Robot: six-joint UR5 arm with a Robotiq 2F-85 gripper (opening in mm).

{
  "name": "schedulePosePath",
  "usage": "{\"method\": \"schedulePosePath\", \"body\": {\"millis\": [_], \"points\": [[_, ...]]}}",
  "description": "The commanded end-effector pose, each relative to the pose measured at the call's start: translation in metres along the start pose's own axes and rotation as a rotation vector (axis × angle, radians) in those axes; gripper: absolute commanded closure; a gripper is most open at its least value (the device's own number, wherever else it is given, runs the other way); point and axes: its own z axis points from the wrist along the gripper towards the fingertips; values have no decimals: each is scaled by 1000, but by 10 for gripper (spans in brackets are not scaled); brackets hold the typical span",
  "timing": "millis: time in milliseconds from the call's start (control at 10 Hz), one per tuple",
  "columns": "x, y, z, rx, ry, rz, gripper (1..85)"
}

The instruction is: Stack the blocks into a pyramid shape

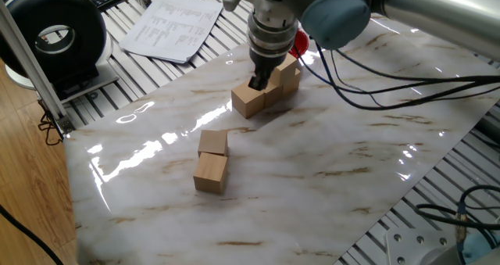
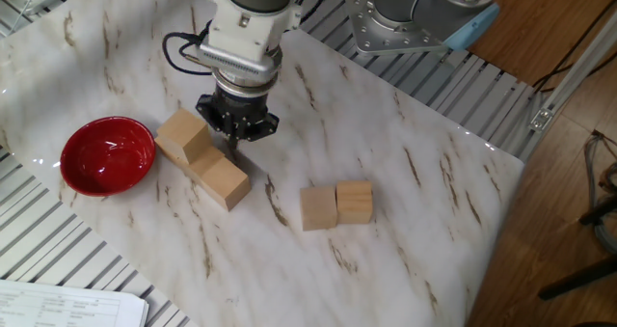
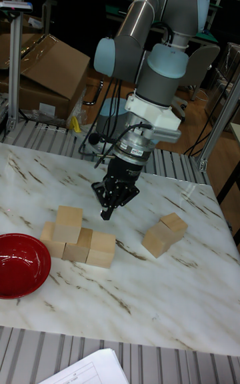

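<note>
Three blocks lie in a row (image 3: 79, 245) and a fourth block (image 3: 69, 223) sits on top at the end nearer the red bowl. That upper block (image 2: 182, 134) and the row's end block (image 2: 225, 182) also show in the other fixed view. Two more blocks (image 2: 335, 205) lie side by side, apart from the row; one fixed view shows this pair (image 1: 212, 159) too. My gripper (image 3: 105, 213) points down with its fingers together and nothing held. It hangs just beside the upper block, low over the row (image 1: 250, 102). I cannot tell whether the gripper (image 2: 232, 144) touches a block.
A red bowl (image 2: 107, 154) stands beside the row's far end, and the arm partly hides the bowl (image 1: 299, 40) in one fixed view. Papers (image 1: 173, 26) and a black round device (image 1: 55, 34) lie off the marble top. Cables (image 1: 391, 85) trail over the table.
</note>
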Motion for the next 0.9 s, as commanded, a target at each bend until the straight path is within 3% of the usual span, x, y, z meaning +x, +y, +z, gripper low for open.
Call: {"method": "schedulePosePath", "body": {"millis": [0,100,200,300,500,800], "points": [[-33,15,-4,-52,-133,-139,847],[-42,31,-7,-118,-169,-83,847],[-41,32,-7,-124,-166,-72,847],[-32,16,-4,-57,-132,-168,847],[-26,11,-3,-36,-108,-219,847],[-29,7,-3,-14,-116,-297,847]]}}
